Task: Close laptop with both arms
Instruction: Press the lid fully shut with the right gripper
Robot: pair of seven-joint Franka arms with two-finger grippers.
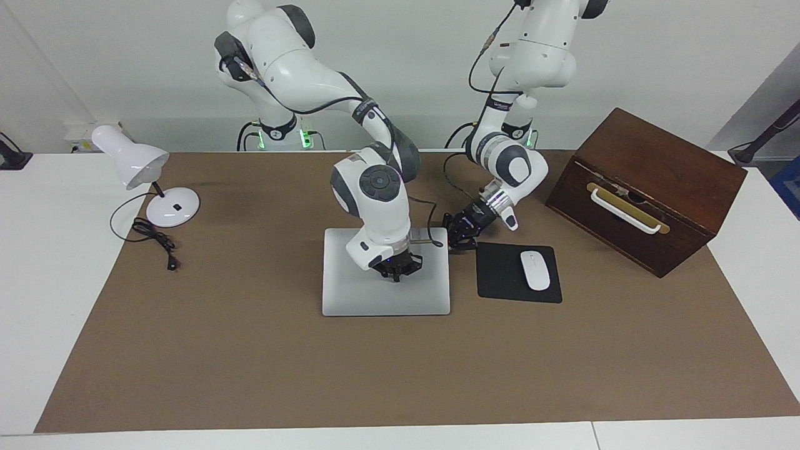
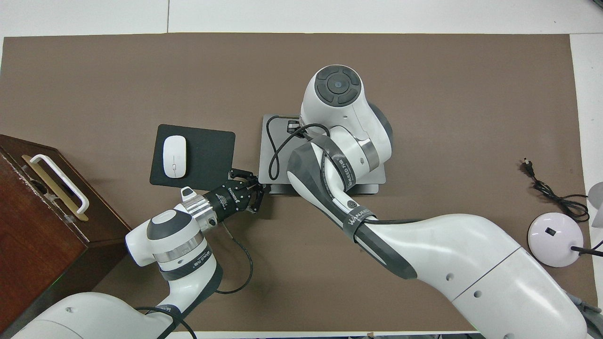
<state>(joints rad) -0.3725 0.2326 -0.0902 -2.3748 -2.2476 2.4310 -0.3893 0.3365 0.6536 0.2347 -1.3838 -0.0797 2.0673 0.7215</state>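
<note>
The silver-grey laptop lies in the middle of the brown mat with its lid still partly open; it also shows in the overhead view, mostly covered by the right arm. My right gripper points down onto the middle of the lid, fingers together, hidden under the arm in the overhead view. My left gripper is low at the laptop's corner nearest the robots, toward the left arm's end. In the overhead view its fingers are together beside that corner, holding nothing.
A black mouse pad with a white mouse lies beside the laptop, toward the left arm's end. A dark wooden box stands past it. A white desk lamp and its cable sit at the right arm's end.
</note>
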